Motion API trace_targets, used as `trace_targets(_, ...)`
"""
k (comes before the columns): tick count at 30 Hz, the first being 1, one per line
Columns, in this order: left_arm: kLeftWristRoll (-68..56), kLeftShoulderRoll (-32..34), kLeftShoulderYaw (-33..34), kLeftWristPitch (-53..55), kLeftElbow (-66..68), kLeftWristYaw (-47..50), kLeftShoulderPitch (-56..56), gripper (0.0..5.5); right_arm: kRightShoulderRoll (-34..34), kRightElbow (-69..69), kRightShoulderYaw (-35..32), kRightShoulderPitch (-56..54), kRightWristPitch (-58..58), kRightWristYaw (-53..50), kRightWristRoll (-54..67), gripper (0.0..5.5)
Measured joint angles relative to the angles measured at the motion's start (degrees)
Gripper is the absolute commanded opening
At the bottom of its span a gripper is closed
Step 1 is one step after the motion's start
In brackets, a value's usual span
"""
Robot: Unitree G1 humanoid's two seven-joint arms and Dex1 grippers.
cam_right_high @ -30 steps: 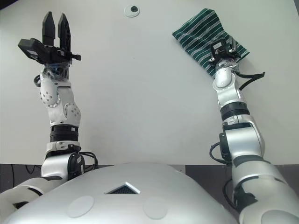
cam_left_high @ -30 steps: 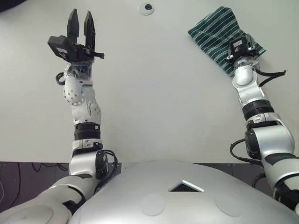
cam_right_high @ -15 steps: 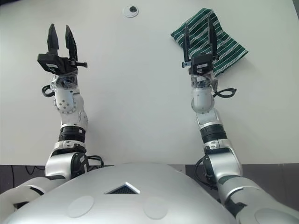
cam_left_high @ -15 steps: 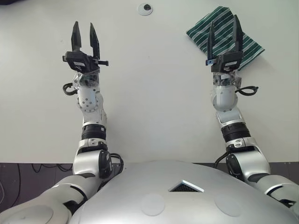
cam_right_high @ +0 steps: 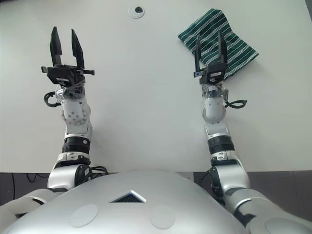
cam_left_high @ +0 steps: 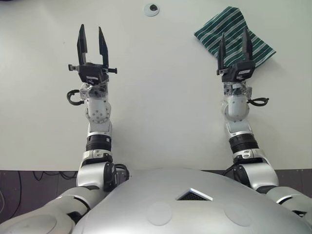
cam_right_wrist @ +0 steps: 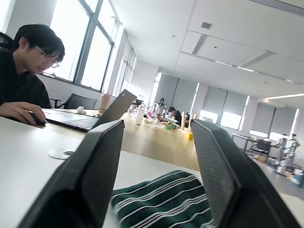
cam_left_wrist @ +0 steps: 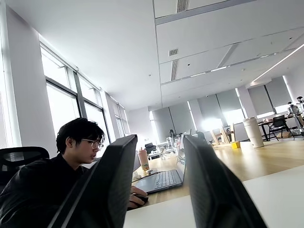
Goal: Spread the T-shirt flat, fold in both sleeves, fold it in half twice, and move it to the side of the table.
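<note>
T-shirt (cam_left_high: pixel 229 22) sits folded, far right on table (cam_left_high: pixel 161 87). Both left gripper (cam_left_high: pixel 90 29) and right gripper (cam_left_high: pixel 234 33) gape wide, empty (job looks finished); best to lower arms clear of cloth.

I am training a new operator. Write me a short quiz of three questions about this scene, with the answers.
1. Are the left gripper and the right gripper open or shut?
2. Where on the table does the folded green striped T-shirt lie? A. far right B. far left C. centre
3. True or false: the right gripper holds the T-shirt.
Key: 1. both open; 2. A; 3. false.
</note>
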Motion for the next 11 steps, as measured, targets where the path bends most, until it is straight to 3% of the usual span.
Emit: trace_targets(11,6.77,-0.73,-2.12,2.74,-5.14,7.34,3.65,1.71,0.08,-4.33,-0.21,4.60,0.53,8.52,3.31,2.56)
